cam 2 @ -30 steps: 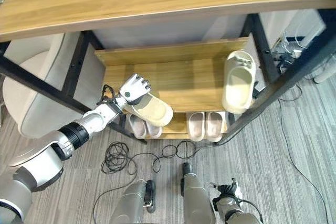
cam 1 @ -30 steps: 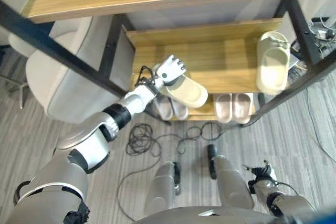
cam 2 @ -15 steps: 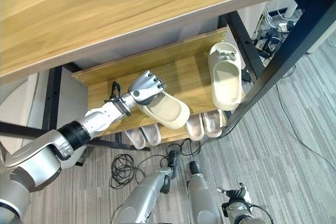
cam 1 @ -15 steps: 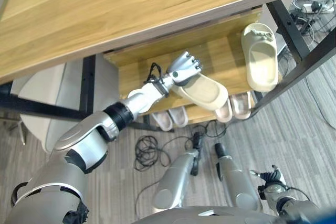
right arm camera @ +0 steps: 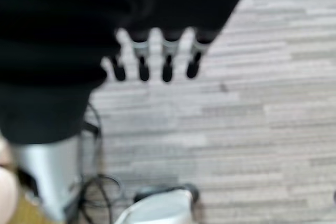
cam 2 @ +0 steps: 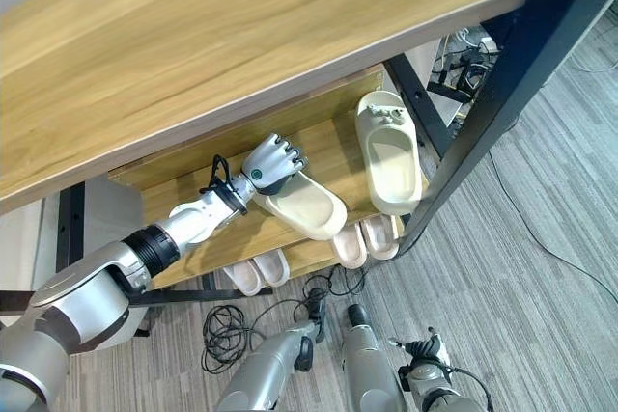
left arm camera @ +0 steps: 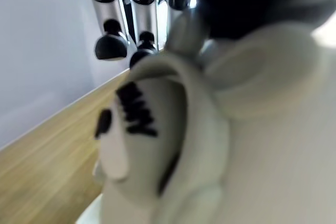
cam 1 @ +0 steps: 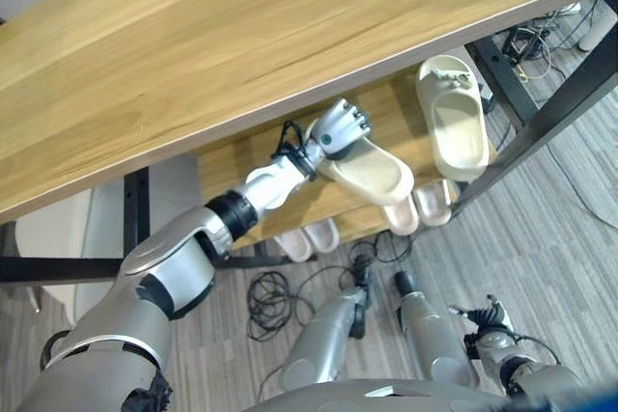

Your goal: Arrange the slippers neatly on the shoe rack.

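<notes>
Left hand [cam 1: 340,128] grasps a cream foam slipper [cam 1: 372,171] above the wooden shoe rack shelf [cam 1: 241,166], left of the matching upright slipper [cam 1: 454,128]. Right hand [right arm camera: 157,61] hangs with straight, relaxed fingers.

The wooden top board [cam 1: 241,55] hides the back of the middle shelf [cam 2: 338,147] from us, so we cannot see its rear edge. The left hand [cam 1: 340,126] covers one end of the slipper it holds [cam 1: 372,173], and we cannot tell whether that slipper touches the shelf. On the bottom shelf, the pale pairs [cam 2: 259,272] [cam 2: 367,238] are half hidden under the middle shelf's front edge; we see only one end of each. In the left wrist view the held slipper's print [left arm camera: 134,111] is too blurred to make out.
</notes>
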